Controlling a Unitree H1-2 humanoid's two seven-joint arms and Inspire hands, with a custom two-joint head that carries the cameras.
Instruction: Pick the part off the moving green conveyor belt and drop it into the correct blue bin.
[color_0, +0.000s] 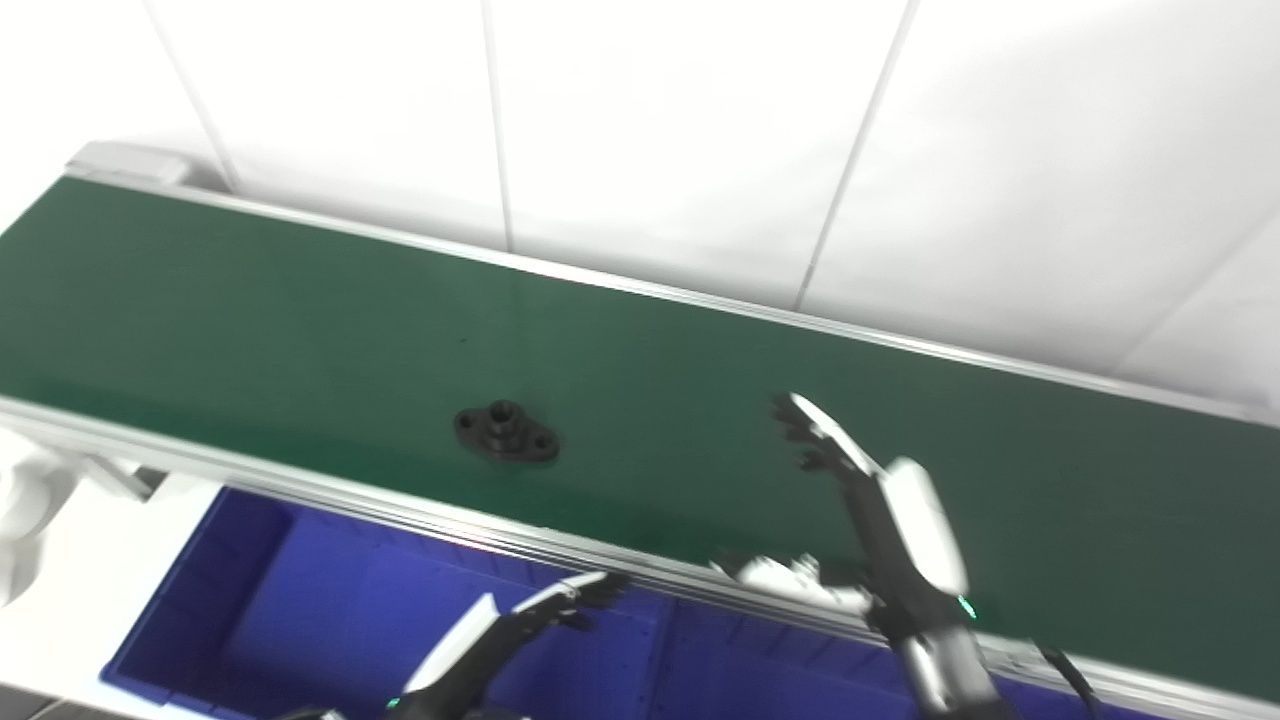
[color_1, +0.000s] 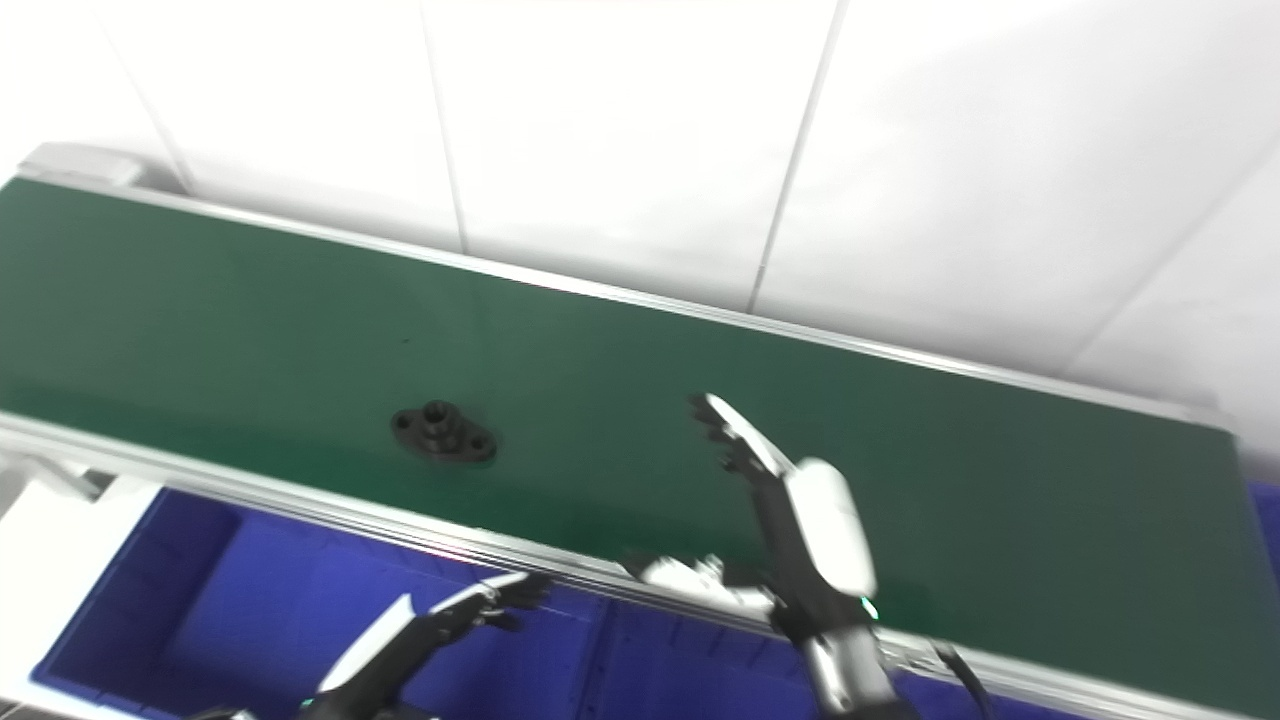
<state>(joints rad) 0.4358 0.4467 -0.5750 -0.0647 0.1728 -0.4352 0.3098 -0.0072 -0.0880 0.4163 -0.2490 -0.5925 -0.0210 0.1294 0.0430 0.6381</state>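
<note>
A small black flanged part (color_0: 506, 431) lies flat on the green conveyor belt (color_0: 300, 330), near its front rail. My right hand (color_0: 880, 520) hovers over the belt well to the right of the part, open, fingers spread and thumb out to the left, holding nothing. My left hand (color_0: 540, 612) sits lower, over the blue bin (color_0: 300, 610) in front of the belt, fingers extended and empty. The same part (color_1: 443, 433) and right hand (color_1: 790, 520) show in the right eye view.
The belt's silver front rail (color_0: 480, 530) separates the belt from the bins below. A second blue bin section (color_0: 760, 670) lies right of a divider. A white tiled wall rises behind the belt. A white object (color_0: 20, 520) sits at the left edge.
</note>
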